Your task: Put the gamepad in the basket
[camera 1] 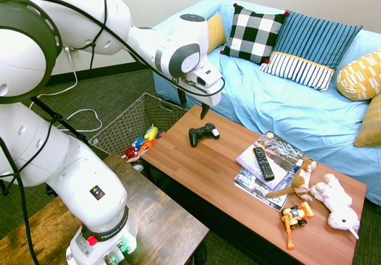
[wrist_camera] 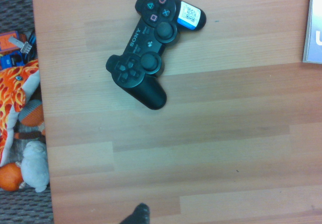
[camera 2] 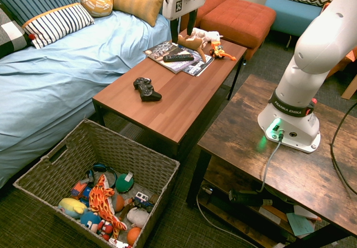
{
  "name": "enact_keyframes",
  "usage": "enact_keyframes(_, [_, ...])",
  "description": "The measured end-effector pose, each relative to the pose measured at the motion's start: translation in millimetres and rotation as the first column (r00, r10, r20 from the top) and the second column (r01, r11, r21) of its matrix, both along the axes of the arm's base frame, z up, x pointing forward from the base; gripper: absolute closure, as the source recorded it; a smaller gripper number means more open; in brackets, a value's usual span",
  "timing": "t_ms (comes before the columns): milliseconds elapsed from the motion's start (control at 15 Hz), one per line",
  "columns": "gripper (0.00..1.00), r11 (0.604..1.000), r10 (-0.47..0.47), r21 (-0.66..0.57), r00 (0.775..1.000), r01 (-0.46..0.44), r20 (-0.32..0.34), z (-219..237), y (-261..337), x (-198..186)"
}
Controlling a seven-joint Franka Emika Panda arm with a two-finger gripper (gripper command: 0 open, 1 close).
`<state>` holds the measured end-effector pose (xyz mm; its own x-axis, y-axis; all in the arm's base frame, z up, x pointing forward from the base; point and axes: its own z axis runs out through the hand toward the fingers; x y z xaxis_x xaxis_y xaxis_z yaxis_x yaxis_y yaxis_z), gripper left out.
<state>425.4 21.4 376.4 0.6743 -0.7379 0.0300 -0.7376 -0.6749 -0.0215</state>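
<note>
Gamepad: black, lying flat on the wooden coffee table near its basket end, buttons up; a white-and-blue sticker sits on one handle, seen sharply in the wrist view; nothing touches it

Gripper: hanging above the table, at about 11 o'clock from the gamepad in the first exterior view; fingers spread apart and holding nothing; clear air between fingertips and gamepad

Basket: woven wicker, on the floor just off the table's end, at about 7 o'clock from the gamepad in the second exterior view; toys fill its bottom, among them an orange one

Magazines: stacked further along the table, at about 4 o'clock from the gamepad in the first exterior view; a slim black remote lies on top

Far end of table: soft animals and a small orange figure, possibly a toy vehicle

Sofa: light blue cover, along the table's far side, with cushions
</note>
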Motion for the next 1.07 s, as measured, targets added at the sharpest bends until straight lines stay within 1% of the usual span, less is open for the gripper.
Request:
enact_keyframes(133, [0.0,1.0,-0.005,0.003,1.0,0.005,0.006,-0.4,0.0,2.7])
enact_keyframes(200, [0.0,1.0,-0.026,0.01,1.0,0.026,0.0,-3.5,1.0,5.1])
enact_keyframes(400, [0.0,0.989,-0.144,0.037,0.989,0.145,-0.023,-15.1,17.3,27.4])
enact_keyframes(533, [0.0,0.972,-0.228,0.044,0.973,0.23,-0.031,-31.0,31.7,47.0])
enact_keyframes(667, [0.0,0.949,-0.314,0.028,0.949,0.315,-0.031,-52.4,45.7,67.0])
enact_keyframes(733, [0.0,0.939,-0.343,0.014,0.939,0.343,-0.032,-65.7,52.7,75.6])
enact_keyframes(867, [0.0,0.925,-0.379,-0.012,0.924,0.379,-0.047,-96.9,64.2,91.7])
enact_keyframes(1067, [0.0,0.915,-0.403,-0.023,0.913,0.402,-0.061,-143.3,64.4,116.8])
